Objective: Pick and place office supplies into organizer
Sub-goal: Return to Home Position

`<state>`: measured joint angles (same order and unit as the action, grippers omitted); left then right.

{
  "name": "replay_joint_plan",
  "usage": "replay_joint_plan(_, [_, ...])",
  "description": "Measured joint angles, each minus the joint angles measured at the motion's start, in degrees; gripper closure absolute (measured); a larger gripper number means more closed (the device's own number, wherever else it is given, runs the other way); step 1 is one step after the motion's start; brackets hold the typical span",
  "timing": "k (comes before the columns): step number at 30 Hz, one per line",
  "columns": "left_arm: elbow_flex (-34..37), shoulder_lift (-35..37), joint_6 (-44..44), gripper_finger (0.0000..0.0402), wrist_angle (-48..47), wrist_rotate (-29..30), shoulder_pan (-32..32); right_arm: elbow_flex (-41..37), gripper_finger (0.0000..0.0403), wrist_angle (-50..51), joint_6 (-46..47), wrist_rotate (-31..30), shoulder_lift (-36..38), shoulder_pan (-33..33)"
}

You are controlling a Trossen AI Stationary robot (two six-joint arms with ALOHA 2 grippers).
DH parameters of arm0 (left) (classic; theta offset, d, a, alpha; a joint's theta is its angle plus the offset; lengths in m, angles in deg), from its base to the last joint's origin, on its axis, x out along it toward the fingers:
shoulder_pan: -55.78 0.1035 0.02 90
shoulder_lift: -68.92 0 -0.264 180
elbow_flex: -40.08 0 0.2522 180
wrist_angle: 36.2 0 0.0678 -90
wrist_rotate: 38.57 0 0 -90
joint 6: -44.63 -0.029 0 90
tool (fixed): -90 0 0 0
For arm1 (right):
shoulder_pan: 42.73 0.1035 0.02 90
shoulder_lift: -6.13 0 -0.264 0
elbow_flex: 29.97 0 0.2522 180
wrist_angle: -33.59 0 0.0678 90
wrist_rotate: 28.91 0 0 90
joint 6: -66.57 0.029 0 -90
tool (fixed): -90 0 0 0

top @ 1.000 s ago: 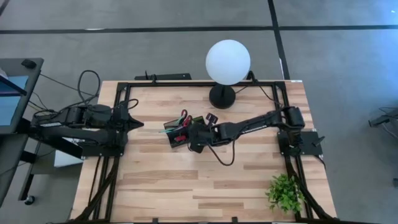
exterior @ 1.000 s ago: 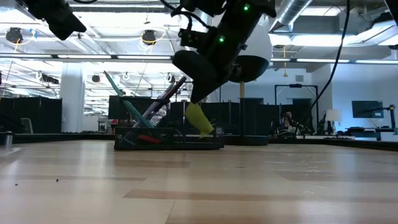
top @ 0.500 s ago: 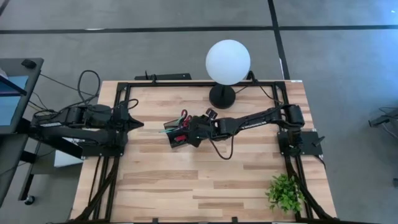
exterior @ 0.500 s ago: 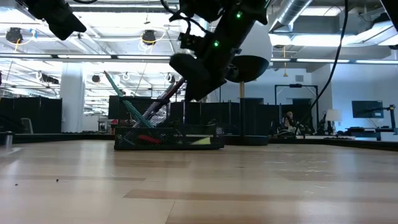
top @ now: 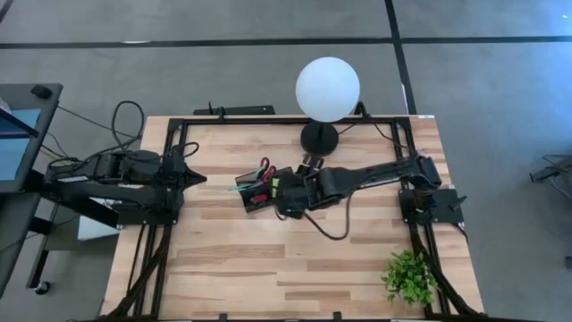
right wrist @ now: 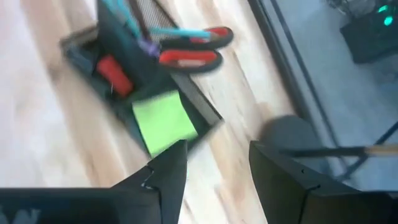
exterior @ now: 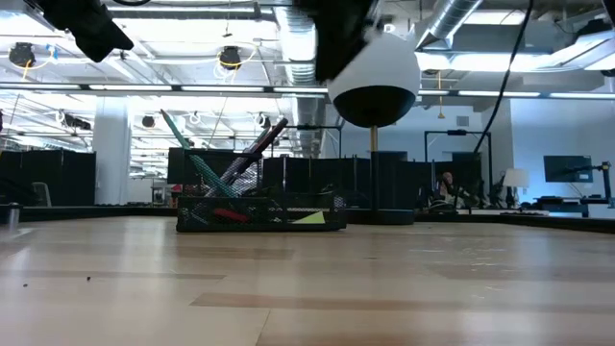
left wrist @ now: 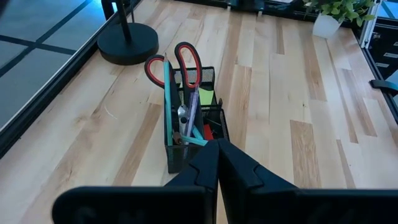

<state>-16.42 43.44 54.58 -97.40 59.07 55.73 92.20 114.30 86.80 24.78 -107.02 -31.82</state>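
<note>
Sticky pad (right wrist: 163, 121) inside organizer (exterior: 259, 219): sliver in low view, whole past right tool (right wrist: 216, 154), wide and empty.

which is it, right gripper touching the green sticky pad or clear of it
Apart. Low view: right gripper hangs high above the sticky pad lying in the organizer.

Grey floor (top: 483, 107) (dark seams); ceiling lights (exterior: 229, 58) beyond.
</note>
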Motion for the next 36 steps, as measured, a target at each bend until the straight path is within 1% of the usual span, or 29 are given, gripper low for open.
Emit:
replay_joint_plan(2, [0.0,0.0,0.0,0.0401,0.0,0.0,0.0,6.0,0.0239,8.5,-0.2,0.2,0.0,1.5])
replay_joint_plan(5, [0.0,0.0,0.0,0.0401,0.0,0.0,0.0,13.0,0.0238,15.1,1.0,-1.6,0.1,3.7])
replay_joint_plan(6, [0.0,0.0,0.0,0.0401,0.0,0.0,0.0,15.1,0.0238,17.2,1.2,-3.2,0.1,4.4])
replay_joint_plan(8, [0.0,0.0,0.0,0.0401,0.0,0.0,0.0,17.6,0.0236,21.5,2.6,-8.8,1.4,6.1])
replay_joint_plan(10, [0.0,0.0,0.0,0.0401,0.0,0.0,0.0,17.9,0.0235,23.1,5.2,-15.0,3.9,7.2])
replay_joint_plan(11, [0.0,0.0,0.0,0.0401,0.0,0.0,0.0,16.9,0.0235,22.8,6.1,-16.0,5.9,7.6])
replay_joint_plan(14, [0.0,0.0,0.0,0.0401,0.0,0.0,0.0,11.7,0.0235,20.1,6.0,-13.1,12.5,7.7])
replay_joint_plan(16, [0.0,0.0,0.0,0.0401,0.0,0.0,0.0,5.4,0.0237,16.5,6.0,-10.6,17.6,7.7])
replay_joint_plan(18, [0.0,0.0,0.0,0.0401,0.0,0.0,0.0,-3.9,0.0237,8.5,5.8,-9.0,23.5,7.9])
replay_joint_plan(20, [0.0,0.0,0.0,0.0401,0.0,0.0,0.0,-16.0,0.0238,-3.0,4.4,-7.7,30.1,8.7])
replay_joint_plan(24, [0.0,0.0,0.0,0.0401,0.0,0.0,0.0,-43.7,0.0238,-31.0,0.8,-5.3,42.3,10.2])
replay_joint_plan(27, [0.0,0.0,0.0,0.0402,0.0,0.0,0.0,-59.3,0.0239,-46.4,1.2,-3.8,50.0,10.5])
replay_joint_plan(29, [0.0,0.0,0.0,0.0401,0.0,0.0,0.0,-66.6,0.0239,-52.8,2.8,-2.5,55.1,10.7])
replay_joint_plan(32, [0.0,0.0,0.0,0.0401,0.0,0.0,0.0,-74.0,0.0237,-58.0,3.3,-1.5,61.6,12.2])
replay_joint_plan(36, [0.0,0.0,0.0,0.0401,0.0,0.0,0.0,-80.8,0.0234,-63.9,3.2,-4.4,69.2,14.8])
